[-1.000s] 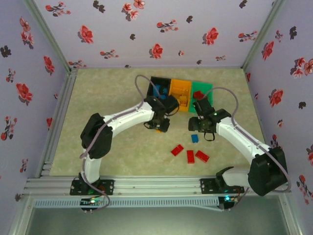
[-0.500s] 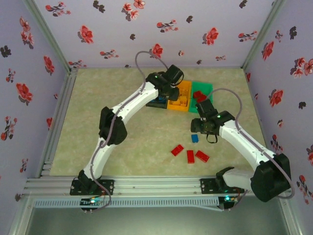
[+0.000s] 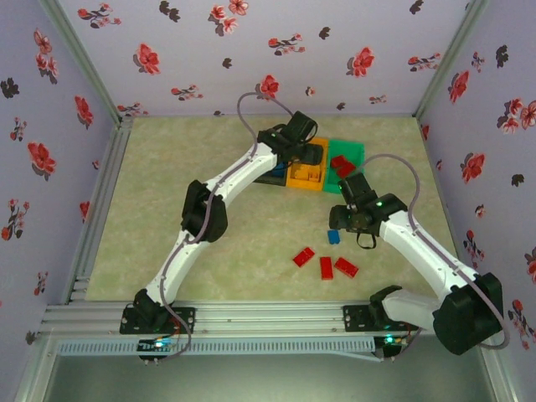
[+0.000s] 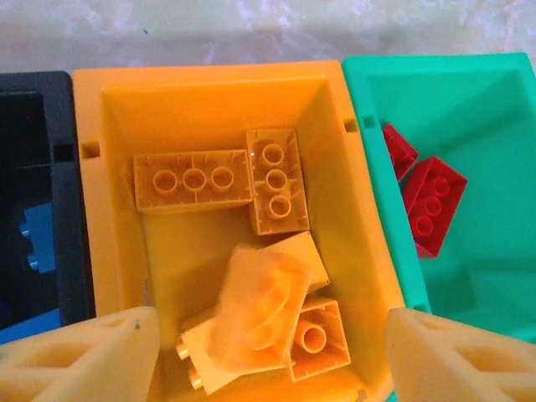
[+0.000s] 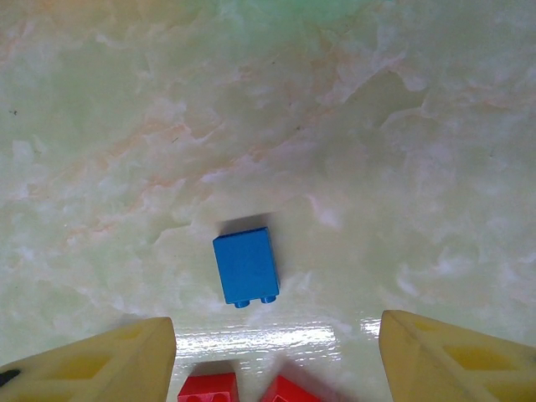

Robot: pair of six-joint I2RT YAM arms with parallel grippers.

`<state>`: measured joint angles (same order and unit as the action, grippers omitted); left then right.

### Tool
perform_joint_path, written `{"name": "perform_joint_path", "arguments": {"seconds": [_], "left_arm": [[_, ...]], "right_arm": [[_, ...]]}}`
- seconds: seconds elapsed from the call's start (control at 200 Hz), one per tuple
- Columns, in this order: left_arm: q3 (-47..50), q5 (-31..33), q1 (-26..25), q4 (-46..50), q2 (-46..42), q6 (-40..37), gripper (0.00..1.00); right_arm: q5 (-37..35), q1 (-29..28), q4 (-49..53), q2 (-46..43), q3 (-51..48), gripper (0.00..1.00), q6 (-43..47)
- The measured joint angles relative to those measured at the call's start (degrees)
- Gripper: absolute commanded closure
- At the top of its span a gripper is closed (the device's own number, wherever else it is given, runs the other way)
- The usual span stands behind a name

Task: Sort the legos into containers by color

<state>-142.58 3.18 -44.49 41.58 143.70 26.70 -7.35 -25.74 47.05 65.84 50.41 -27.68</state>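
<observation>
Hung the left claw (image 4: 272, 335) above the orange bin (image 4: 92, 109), jaws spread wide, gripping nothing. Caught one orange brick (image 4: 255, 306) blurred just under the gap, seemingly loose and dropping onto the orange pile inside. Judged a bounce the main hazard there: landing on an uneven heap, then hopping the low shared wall into the green bin (image 4: 469, 75) among the sorted red bricks (image 4: 431, 205), or into the black bin (image 4: 33, 109) beside the blue pieces (image 4: 33, 239). Fixable, but costing an extra pick from a cramped bin.

Poised the right claw (image 5: 272, 335) low over the tabletop (image 5: 377, 126), jaws apart and empty, with the blue brick (image 5: 245, 266) lying flat ahead of the gap, a little left of centre, not yet between the fingers. Feared a straight descent from here: closing on air, or clipping the studded near edge and skating the brick across the glossy surface. Spotted two loose red bricks (image 5: 209, 387) just beside the fingers at the near side; easy to nudge, or to pinch along with the blue one and carry to the wrong bin.

Marked, from the top view, the left arm (image 3: 243, 172) stretched right across the black bin, the likely home for blue. Expected a clash of arms in case of an early delivery, before a left-side retreat.
</observation>
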Motion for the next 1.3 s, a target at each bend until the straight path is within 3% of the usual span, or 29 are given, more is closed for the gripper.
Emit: {"name": "perform_joint_path", "arguments": {"seconds": [0.23,0.405,0.855,1.3], "left_arm": [[0.76,-0.87,1.03,-0.15,-0.66,-0.2,0.28],[6.36,-0.87,1.27,3.8,-6.49,-0.33,0.3],[38.56,-0.2,1.29,3.63,-34.62,-0.26,0.3],[53.83,1.33,1.29,1.84,-43.6,1.84,0.31]], "right_arm": [[0.02,-0.02,0.0,0.04,-0.44,0.34,-0.02],[0.42,-0.02,-0.57,1.42,-1.7,0.35,-0.15],[3.78,-0.24,-7.5,10.1,-4.44,0.39,-1.53],[4.79,-0.94,-13.68,17.22,-6.01,0.44,-2.43]]}}
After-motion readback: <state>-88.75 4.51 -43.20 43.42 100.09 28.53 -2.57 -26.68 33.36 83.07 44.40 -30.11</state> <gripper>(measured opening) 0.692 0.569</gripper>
